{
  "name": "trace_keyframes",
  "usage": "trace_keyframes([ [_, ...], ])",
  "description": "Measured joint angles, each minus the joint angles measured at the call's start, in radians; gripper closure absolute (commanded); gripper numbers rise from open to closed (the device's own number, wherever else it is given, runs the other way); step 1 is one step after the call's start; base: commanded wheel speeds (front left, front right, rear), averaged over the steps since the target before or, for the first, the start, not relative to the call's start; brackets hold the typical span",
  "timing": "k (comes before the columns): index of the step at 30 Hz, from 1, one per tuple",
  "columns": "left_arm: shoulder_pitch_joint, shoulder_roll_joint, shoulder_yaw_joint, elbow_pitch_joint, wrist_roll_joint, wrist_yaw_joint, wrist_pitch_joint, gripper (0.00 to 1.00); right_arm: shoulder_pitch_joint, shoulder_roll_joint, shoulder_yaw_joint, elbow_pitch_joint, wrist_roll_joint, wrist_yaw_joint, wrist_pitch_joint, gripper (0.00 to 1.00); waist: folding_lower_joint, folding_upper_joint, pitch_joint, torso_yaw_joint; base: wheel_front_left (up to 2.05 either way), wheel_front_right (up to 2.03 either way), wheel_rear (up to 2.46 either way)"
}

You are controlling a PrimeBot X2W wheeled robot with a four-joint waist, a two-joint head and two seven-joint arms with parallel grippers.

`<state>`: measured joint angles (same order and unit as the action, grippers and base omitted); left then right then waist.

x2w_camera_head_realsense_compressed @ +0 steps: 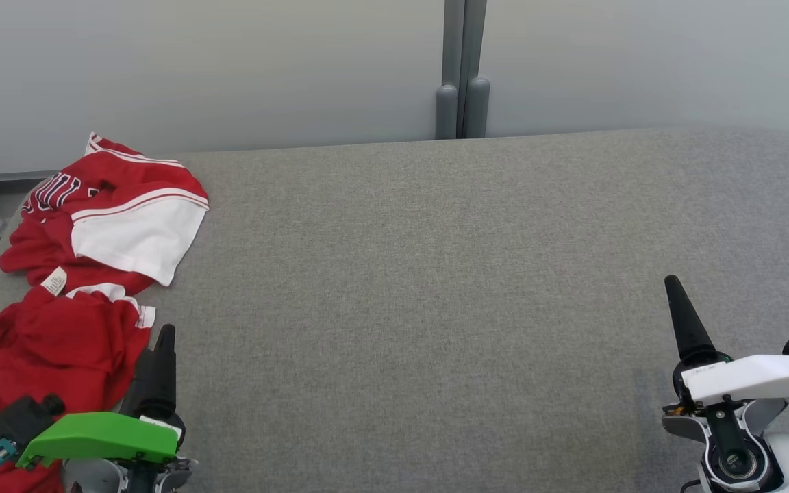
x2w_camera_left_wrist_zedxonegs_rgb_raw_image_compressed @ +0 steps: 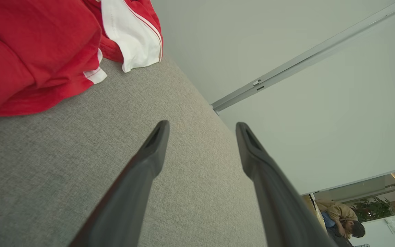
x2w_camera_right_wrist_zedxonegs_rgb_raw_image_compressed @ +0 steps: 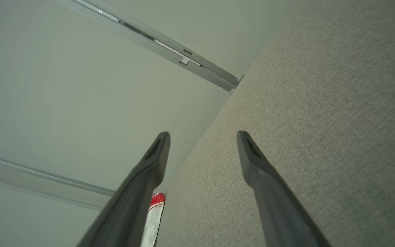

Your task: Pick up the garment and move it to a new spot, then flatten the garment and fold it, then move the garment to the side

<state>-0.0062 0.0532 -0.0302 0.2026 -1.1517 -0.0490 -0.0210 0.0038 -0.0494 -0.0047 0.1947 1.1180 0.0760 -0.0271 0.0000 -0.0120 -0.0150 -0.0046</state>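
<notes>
A crumpled red-and-white garment [x2w_camera_head_realsense_compressed: 93,274], perhaps a jersey, lies at the left edge of the grey worktop [x2w_camera_head_realsense_compressed: 435,274]. The left pincer [x2w_camera_left_wrist_zedxonegs_rgb_raw_image_compressed: 202,126] just beside it and the right pincer [x2w_camera_right_wrist_zedxonegs_rgb_raw_image_compressed: 202,135] well apart both gape wide, empty.

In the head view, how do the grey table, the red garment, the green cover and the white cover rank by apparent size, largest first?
1. grey table
2. red garment
3. green cover and white cover: these two look about alike, so I do not rank them.
</notes>
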Motion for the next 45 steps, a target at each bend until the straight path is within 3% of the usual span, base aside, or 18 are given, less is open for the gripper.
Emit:
trace_keyframes([
  [11,0.002,0.020,-0.047,-0.027,0.245,0.033,-0.043,0.00,0.001,-0.013,0.068,-0.028,-0.219,-0.033,-0.040,0.00,0.0000,0.0000,-0.003,-0.001,0.00,0.00,0.00],
  [45,0.079,0.004,-0.081,-0.072,0.716,0.121,-0.160,0.00,0.028,-0.016,0.190,-0.056,-0.704,-0.087,-0.155,0.00,0.0000,0.0000,-0.029,-0.010,0.00,0.00,0.00],
])
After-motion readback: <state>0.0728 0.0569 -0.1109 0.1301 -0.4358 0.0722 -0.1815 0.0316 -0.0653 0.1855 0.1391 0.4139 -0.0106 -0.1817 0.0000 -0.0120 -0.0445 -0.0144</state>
